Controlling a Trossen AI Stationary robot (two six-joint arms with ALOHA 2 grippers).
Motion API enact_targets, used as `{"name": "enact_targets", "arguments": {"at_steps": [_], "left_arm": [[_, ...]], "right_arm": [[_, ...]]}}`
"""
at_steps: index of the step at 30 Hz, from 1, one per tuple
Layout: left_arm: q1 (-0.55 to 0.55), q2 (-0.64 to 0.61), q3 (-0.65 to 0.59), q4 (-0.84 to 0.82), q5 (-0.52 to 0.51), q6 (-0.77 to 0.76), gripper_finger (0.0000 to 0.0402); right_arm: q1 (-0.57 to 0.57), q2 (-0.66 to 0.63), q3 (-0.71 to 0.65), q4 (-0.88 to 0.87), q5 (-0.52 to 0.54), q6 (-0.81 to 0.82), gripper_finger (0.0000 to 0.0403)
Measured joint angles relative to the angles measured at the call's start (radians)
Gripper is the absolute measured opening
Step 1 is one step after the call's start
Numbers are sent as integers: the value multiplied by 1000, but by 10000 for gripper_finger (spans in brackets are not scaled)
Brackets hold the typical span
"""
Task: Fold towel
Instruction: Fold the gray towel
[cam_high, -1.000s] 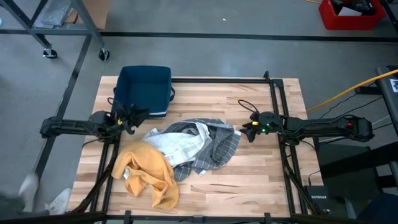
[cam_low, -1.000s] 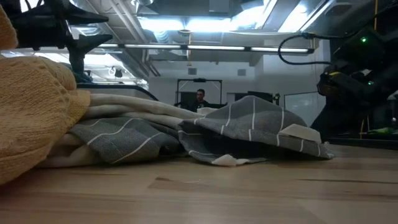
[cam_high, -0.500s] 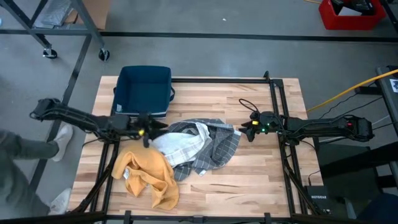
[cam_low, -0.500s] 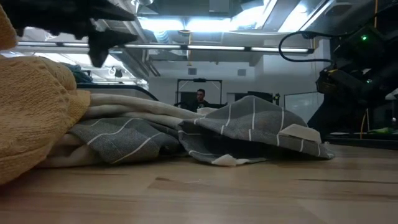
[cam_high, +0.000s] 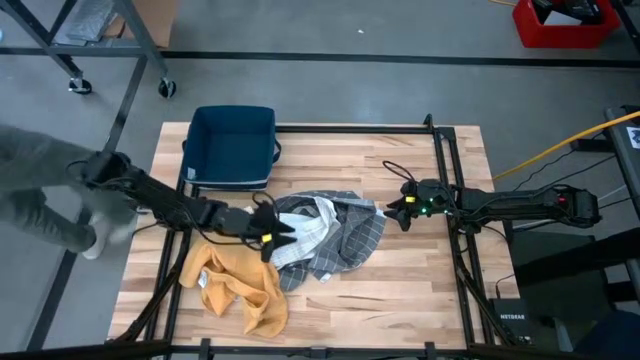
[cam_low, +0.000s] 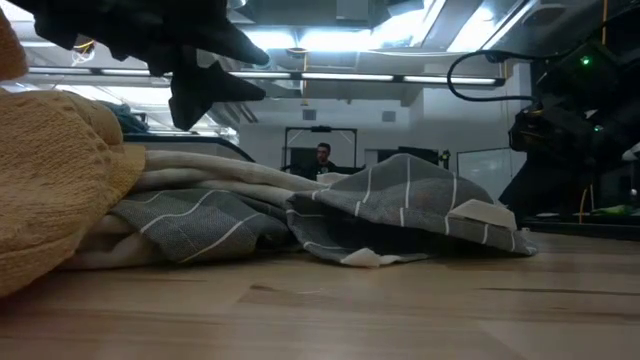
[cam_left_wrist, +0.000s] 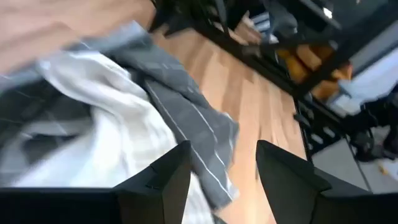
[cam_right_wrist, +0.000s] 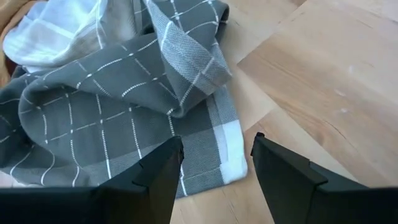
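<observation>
Three crumpled towels lie in a pile on the wooden table: a grey checked one (cam_high: 345, 238) (cam_right_wrist: 106, 118), a white one (cam_high: 300, 228) (cam_left_wrist: 106, 124) on top of it, and a mustard-yellow one (cam_high: 240, 285) at the near left. My left gripper (cam_high: 283, 236) (cam_left_wrist: 221, 162) hangs open just above the white towel, clear of the pile in the low view (cam_low: 215, 95). My right gripper (cam_high: 392, 210) (cam_right_wrist: 217, 149) stands open off the grey towel's right edge, touching nothing.
A dark blue bin (cam_high: 233, 145) stands at the table's far left. Black frame bars (cam_high: 445, 180) run along the table's sides. A person in grey (cam_high: 40, 190) stands beside the left edge. Bare wood (cam_high: 400, 290) lies near and right of the pile.
My left gripper has swung from the table's left edge toward the right and a little nearer, staying open, and now hangs over the white towel. The towels have not moved. The person at the left has walked toward the back.
</observation>
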Motion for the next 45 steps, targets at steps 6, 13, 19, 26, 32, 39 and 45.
{"name": "enact_targets", "arguments": {"at_steps": [6, 13, 19, 26, 32, 39, 45], "left_arm": [[-81, 95, 63, 1, 0, -23, 172], [-101, 183, 112, 1, 0, -54, 172], [-100, 212, 121, 0, 0, -81, 172], [-99, 212, 121, 1, 0, -81, 172], [-99, 212, 121, 1, 0, -81, 172], [-99, 212, 121, 1, 0, -81, 172], [-99, 212, 121, 0, -1, -81, 172]], "right_arm": [[0, 0, 0, -10, 13, -48, 202], [0, 6, 0, -103, 63, -16, 202], [0, 46, 1, -109, 64, 33, 202], [0, 98, 3, -66, 82, 102, 202], [0, 132, 2, -17, 71, 109, 201], [0, 161, 3, 10, 53, 160, 201], [0, 176, 3, 17, 25, 166, 201]]}}
